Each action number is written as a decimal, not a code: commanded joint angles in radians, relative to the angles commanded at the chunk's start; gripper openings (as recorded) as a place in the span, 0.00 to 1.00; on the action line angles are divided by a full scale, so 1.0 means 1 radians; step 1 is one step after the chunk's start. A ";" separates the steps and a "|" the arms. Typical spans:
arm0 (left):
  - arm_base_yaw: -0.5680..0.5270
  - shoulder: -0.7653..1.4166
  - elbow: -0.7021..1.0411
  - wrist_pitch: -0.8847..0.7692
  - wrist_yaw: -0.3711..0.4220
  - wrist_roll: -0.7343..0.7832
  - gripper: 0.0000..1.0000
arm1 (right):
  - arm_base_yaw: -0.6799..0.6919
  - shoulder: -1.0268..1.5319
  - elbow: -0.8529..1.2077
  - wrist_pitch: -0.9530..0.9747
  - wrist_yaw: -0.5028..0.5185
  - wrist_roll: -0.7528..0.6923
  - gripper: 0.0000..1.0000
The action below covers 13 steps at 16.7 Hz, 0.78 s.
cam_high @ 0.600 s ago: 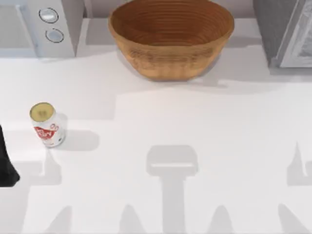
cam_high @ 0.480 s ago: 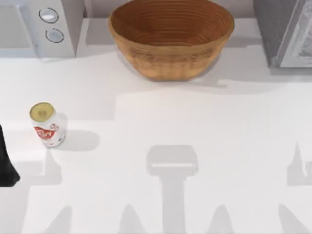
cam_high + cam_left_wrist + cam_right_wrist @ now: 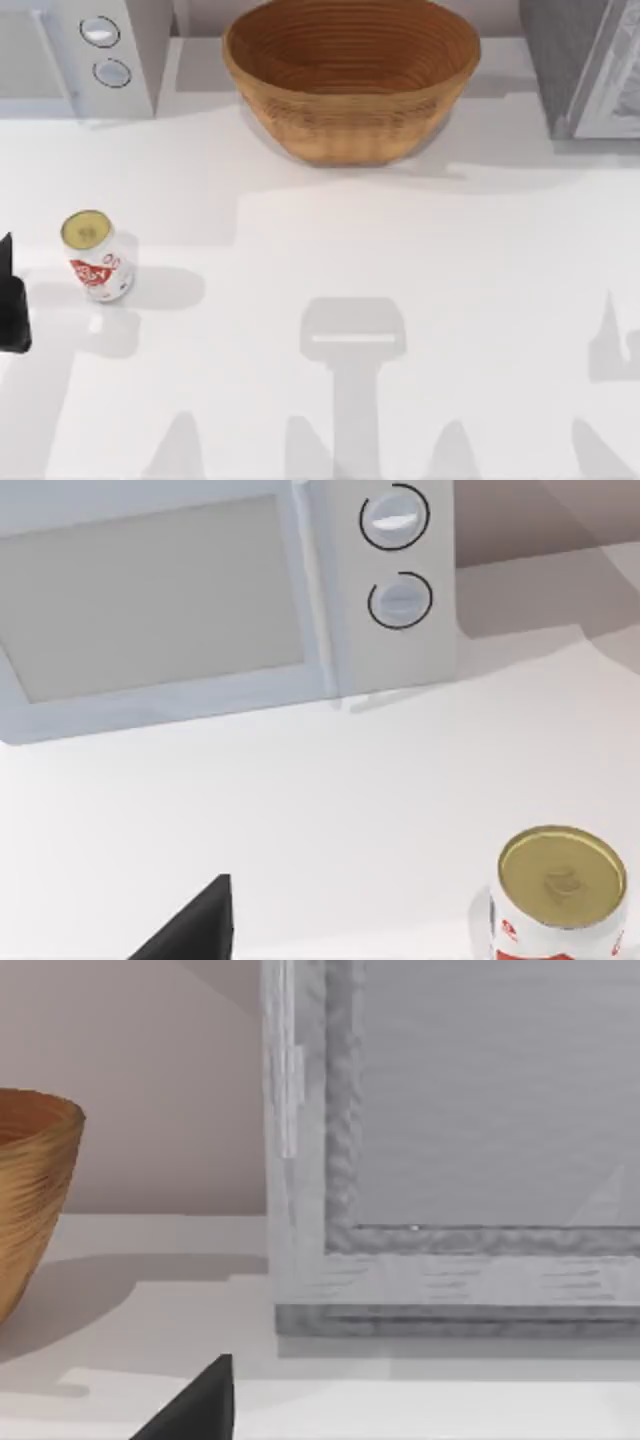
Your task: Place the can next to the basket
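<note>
While the can (image 3: pixel 95 256) stands upright just right of the left gripper (image 3: pixel 12 305), well apart from the basket (image 3: pixel 350 80), approach level and centred; finger spacing I cannot tell

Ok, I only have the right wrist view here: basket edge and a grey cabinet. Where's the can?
Observer: The can stands upright near the left edge of the table, far from the basket.
Operator: Is anything holding it?
Observer: No. The left gripper sits at the table's left edge beside the can, with a gap between them.
Operator: What's behind the can?
Observer: A white microwave with two dials, at the back left.
</note>
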 joint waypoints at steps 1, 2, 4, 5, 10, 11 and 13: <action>-0.008 0.095 0.077 -0.057 0.000 0.031 1.00 | 0.000 0.000 0.000 0.000 0.000 0.000 1.00; -0.016 0.198 0.155 -0.118 -0.001 0.063 1.00 | 0.000 0.000 0.000 0.000 0.000 0.000 1.00; -0.033 0.417 0.315 -0.246 -0.003 0.130 1.00 | 0.000 0.000 0.000 0.000 0.000 0.000 1.00; -0.041 0.530 0.396 -0.312 -0.004 0.164 1.00 | 0.000 0.000 0.000 0.000 0.000 0.000 1.00; -0.081 1.054 0.778 -0.626 -0.010 0.324 1.00 | 0.000 0.000 0.000 0.000 0.000 0.000 1.00; -0.088 1.139 0.847 -0.681 -0.010 0.352 1.00 | 0.000 0.000 0.000 0.000 0.000 0.000 1.00; -0.101 1.286 0.974 -0.776 -0.010 0.402 1.00 | 0.000 0.000 0.000 0.000 0.000 0.000 1.00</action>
